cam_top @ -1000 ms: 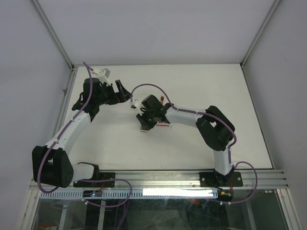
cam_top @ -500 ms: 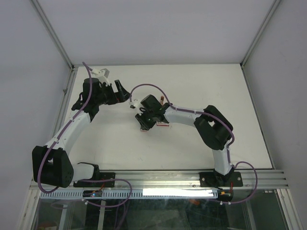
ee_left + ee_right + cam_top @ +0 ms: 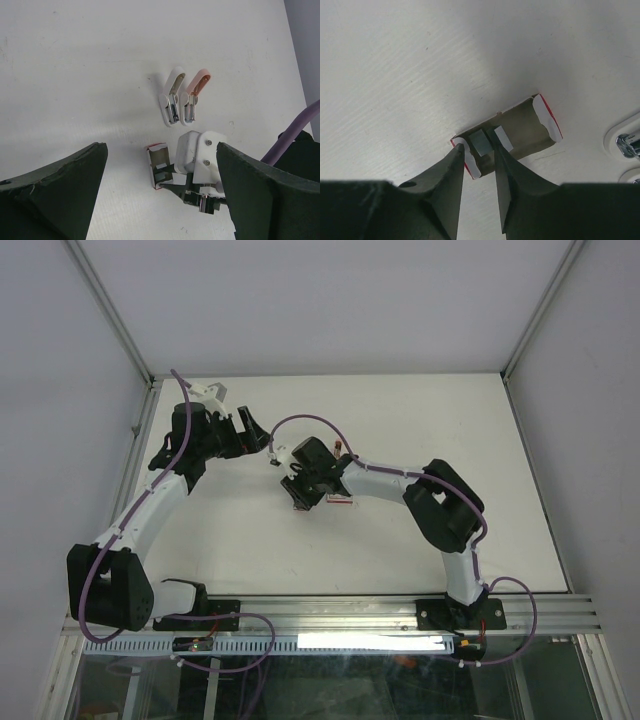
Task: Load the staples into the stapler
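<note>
A small red-and-white box [image 3: 520,131] lies open on the white table, and also shows in the left wrist view [image 3: 158,167]. Inside it lie the staples [image 3: 481,142], a flat grey block, with a paler strip [image 3: 503,138] beside it. My right gripper [image 3: 478,140] reaches down into the box, its jaws narrowly open on either side of the grey block, a gap showing on the left side. A white stapler [image 3: 171,96] and a pink stapler [image 3: 194,95] lie side by side just beyond the box. My left gripper [image 3: 161,145] is wide open and empty, hovering to the left of the box.
In the top view the right gripper [image 3: 300,496] is at mid-table and the left gripper [image 3: 257,436] just to its left and farther from the near edge. Grey walls enclose the table on three sides. A metal rail [image 3: 340,612] runs along the near edge.
My right gripper has edged slightly left and away from the near edge over the box. The left arm has barely moved.
</note>
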`<state>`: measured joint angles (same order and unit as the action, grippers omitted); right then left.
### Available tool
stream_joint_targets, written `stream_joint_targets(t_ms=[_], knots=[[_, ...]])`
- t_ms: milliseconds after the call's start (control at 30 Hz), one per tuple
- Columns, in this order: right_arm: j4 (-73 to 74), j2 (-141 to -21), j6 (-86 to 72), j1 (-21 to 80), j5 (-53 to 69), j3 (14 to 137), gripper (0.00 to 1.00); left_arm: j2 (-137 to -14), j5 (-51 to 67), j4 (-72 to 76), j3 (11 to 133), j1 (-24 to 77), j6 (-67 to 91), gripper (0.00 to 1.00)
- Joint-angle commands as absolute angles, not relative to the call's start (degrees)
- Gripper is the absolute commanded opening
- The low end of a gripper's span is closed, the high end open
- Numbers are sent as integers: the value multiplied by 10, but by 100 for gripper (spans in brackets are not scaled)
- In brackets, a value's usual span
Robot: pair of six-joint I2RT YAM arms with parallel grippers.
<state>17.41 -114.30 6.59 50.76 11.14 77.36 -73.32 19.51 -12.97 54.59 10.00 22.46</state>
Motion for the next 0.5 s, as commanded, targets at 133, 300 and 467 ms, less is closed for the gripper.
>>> stream_joint_targets(t_ms=[133, 300, 467], knots=[[164, -1154, 139, 536, 96, 797, 26, -737, 240, -112, 550, 108, 227, 94], [155, -1146, 134, 540, 102, 788, 19, -737, 242, -112, 549, 107, 228, 94], [163, -1137, 104, 543, 89, 796, 16, -739, 242, -110, 544, 107, 240, 93]])
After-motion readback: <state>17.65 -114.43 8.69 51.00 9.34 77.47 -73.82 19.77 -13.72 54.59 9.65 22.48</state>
